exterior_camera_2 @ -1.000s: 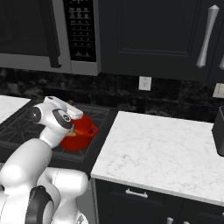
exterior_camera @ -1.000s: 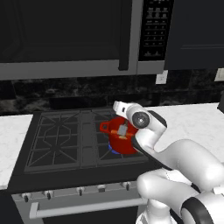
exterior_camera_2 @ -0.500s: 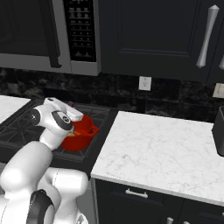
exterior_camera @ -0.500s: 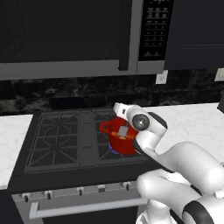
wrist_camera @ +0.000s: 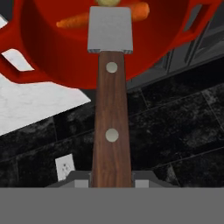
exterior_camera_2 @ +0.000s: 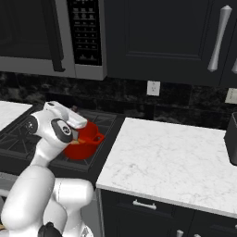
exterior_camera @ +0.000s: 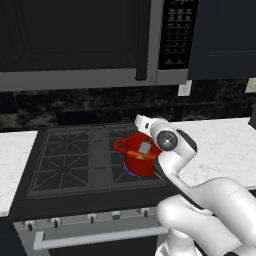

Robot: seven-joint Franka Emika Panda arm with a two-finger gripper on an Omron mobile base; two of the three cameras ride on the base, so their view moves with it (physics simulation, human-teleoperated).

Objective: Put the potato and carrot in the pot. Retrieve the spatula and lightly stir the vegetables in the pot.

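Glossy red pot [wrist_camera: 57, 48] holding slim orange carrot [wrist_camera: 76, 19]; jaws clamped on brown riveted spatula [wrist_camera: 111, 105], flat grey blade inside.

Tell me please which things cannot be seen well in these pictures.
- Potato: hand view, cut off by the top edge and covered by the spatula blade.
- Carrot: hand view, middle hidden behind the blade.
- Pot: right base view, partly hidden by the arm.
- Pincer: hand view, fingertips masked at the bottom, so the grip on the spatula handle is unclear.
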